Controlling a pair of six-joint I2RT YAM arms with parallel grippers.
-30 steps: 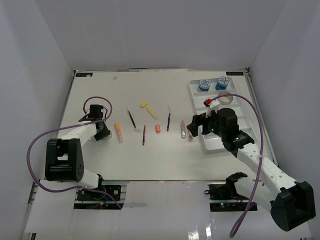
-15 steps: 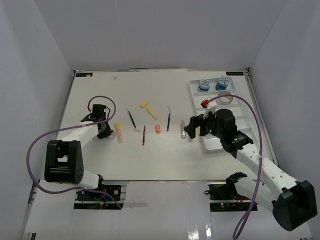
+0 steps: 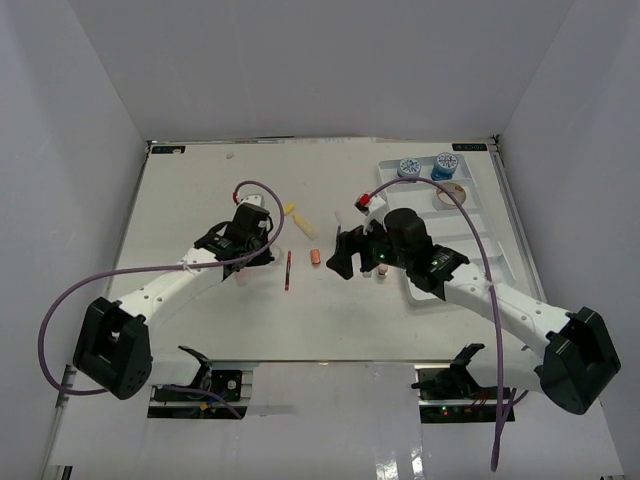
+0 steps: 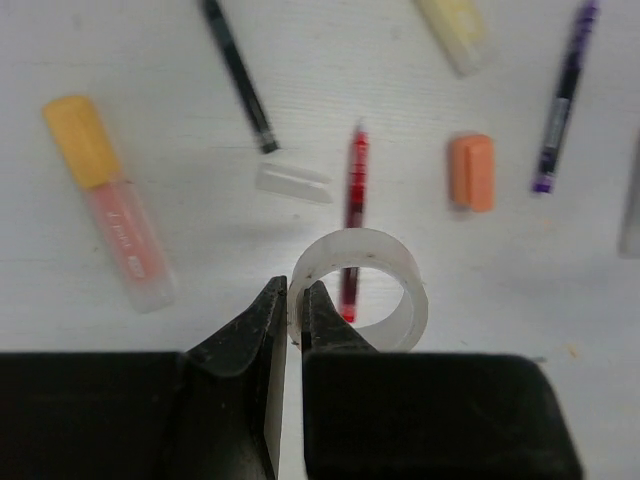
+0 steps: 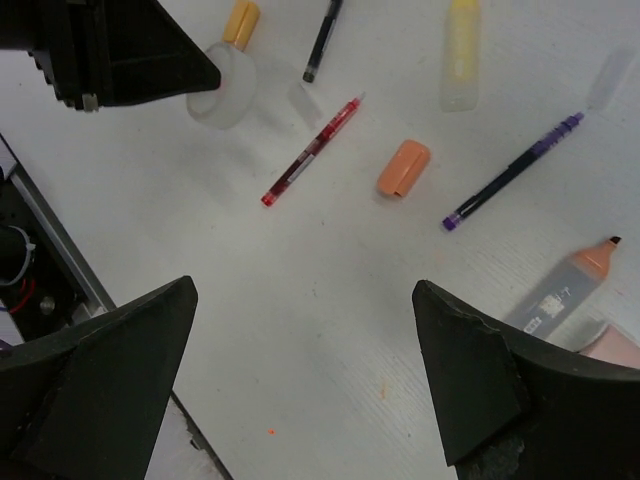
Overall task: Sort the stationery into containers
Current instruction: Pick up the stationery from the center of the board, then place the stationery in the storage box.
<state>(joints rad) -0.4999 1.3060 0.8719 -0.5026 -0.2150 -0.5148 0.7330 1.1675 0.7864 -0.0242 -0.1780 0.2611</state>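
Where the left claw (image 4: pixel 295 290) fills the foot of its wrist view with black plastic, its two fingers pinch the thin wall of a translucent milky ring of tape (image 4: pixel 365 248), one either side. The ring clears the white bench (image 4: pixel 200 300). Through its hole shows the end of a slim red translucent pen (image 4: pixel 353 190). From above, that claw hides nearly all of the ring. The right claw (image 5: pixel 304 290) is spread wide over bare bench, its two dark wedge-shaped fingers (image 5: pixel 100 400) cut off at the frame's bottom corners.

Beyond lie loose pieces, one of each: a rounded orange marker cap (image 5: pixel 403 168), a thin purple pen (image 5: pixel 512 172), a thin black pen (image 4: pixel 238 75), a clear plastic pen cap (image 4: pixel 292 183), a pink tube with a yellow cap (image 4: pixel 105 200), a pale yellow highlighter (image 5: pixel 460 50) cropped at the top edge, and an orange marker with a grey label (image 5: pixel 565 290), its tail cut off. Farther right stands the white rectangular plastic tray (image 3: pixel 478 215). The right arm (image 3: pixel 470 290) covers its near end, so its compartments cannot be counted. At its far end sit two round blue-white tubs (image 3: pixel 408 168) side by side, and just before them a second tape roll (image 3: pixel 450 193) lies flat.
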